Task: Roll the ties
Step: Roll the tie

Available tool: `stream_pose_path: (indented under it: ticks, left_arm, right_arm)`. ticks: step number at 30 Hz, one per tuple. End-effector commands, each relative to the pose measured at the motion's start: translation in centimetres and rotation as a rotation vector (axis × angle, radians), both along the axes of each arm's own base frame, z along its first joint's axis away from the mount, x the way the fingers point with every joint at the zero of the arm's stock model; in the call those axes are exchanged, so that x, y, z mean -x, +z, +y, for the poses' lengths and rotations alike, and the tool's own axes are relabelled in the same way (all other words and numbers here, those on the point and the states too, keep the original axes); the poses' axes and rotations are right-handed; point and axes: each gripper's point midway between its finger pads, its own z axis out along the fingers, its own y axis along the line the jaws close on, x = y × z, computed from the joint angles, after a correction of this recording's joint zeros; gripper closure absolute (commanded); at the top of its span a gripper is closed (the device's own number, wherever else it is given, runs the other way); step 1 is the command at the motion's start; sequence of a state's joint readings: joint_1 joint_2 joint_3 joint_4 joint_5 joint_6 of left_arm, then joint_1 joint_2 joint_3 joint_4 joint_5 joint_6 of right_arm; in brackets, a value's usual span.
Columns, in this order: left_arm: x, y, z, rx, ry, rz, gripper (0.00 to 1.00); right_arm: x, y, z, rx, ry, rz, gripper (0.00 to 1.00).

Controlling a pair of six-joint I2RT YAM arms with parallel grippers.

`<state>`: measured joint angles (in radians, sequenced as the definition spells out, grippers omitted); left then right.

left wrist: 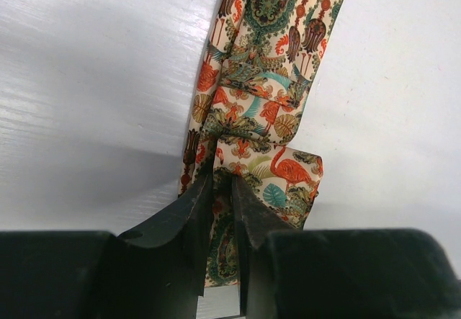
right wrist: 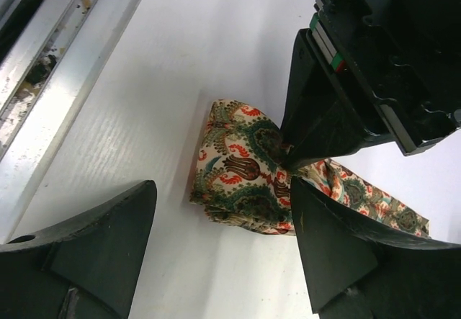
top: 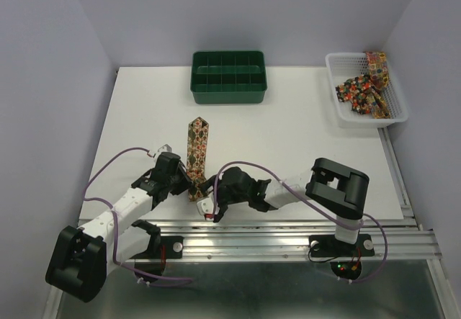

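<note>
Seen from above, a white table (top: 302,146) carries one patterned tie (top: 197,146) lying left of centre, its pointed end aimed at 12 o'clock toward a green compartment tray (top: 229,78) and its near end folded over on itself close to the table's 6 o'clock edge. The left arm rises from its base at 7 o'clock and stretches low toward 1 o'clock, so the left gripper (top: 186,183) meets the folded end from the left. In its wrist camera the left gripper (left wrist: 223,182) has its two dark fingers almost together, pinching a layer of the tie (left wrist: 266,81) between them. The right arm stands at 5 o'clock, bends at a raised elbow, and runs its forearm low toward 9 o'clock, bringing the right gripper (top: 212,198) just beside the same fold. In its wrist camera the right gripper (right wrist: 222,189) is spread wide and grips nothing, the folded tie (right wrist: 238,168) lying between its fingers. At 2 o'clock a white mesh basket (top: 333,67) holds other ties (top: 364,88), bunched.
</note>
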<state>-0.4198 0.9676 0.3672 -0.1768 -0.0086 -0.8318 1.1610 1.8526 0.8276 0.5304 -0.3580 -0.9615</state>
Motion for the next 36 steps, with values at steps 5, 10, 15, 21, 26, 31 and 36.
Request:
stream_pose_path:
  ticks: [5, 10, 15, 21, 26, 31, 36]
  left_arm:
    - [-0.2, 0.6, -0.1, -0.012, -0.01, 0.001, 0.72]
    - [-0.1, 0.5, -0.1, -0.012, -0.009, 0.004, 0.72]
    - [-0.1, 0.5, -0.1, -0.012, -0.01, 0.006, 0.72]
    - [-0.2, 0.8, -0.4, 0.001, -0.017, -0.007, 0.71]
    - [-0.4, 1.7, -0.4, 0.014, -0.005, -0.02, 0.7]
    - [-1.9, 5.3, 0.3, 0.0, 0.051, -0.112, 0.5]
    - [-3.5, 8.2, 0.1, 0.016, 0.063, -0.2, 0.42]
  right_arm:
    - [-0.9, -1.1, 0.8, 0.039, -0.009, -0.054, 0.27]
    - [-1.0, -1.5, 0.8, 0.05, -0.003, -0.068, 0.34]
    - [-1.1, -2.6, 0.8, 0.079, -0.002, -0.065, 0.48]
    - [-1.2, -2.9, 0.9, 0.086, 0.004, -0.072, 0.68]
    - [-0.7, -3.0, 0.7, 0.095, 0.026, -0.063, 0.84]
    - [-0.5, -2.7, 0.5, 0.087, 0.032, -0.061, 0.89]
    - [0.2, -1.5, 0.6, 0.039, 0.046, -0.028, 0.94]
